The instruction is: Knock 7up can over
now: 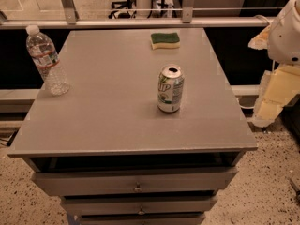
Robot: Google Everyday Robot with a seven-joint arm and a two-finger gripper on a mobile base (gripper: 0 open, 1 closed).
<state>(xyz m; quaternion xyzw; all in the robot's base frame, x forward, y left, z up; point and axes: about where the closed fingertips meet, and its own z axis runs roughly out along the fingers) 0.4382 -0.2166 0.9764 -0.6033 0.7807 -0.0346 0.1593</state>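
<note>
Hanging beside the counter (108, 121), the pincer (273, 96), its spread impossible to tell, may swing high and miss the can (170, 89).

Observed at the right edge of the view: an arm housing (287, 29), white, smooth and rounded. Directly below it was the gripper (271, 101), made up of pale cream, blocky, flat-faced segments, with a white base part lowest.

The 7up can (170, 89) shows part of its logo, "up", on its label. The bottle (46, 60) label is unreadable. The gripper (268, 108) hangs right of the counter (108, 116).
</note>
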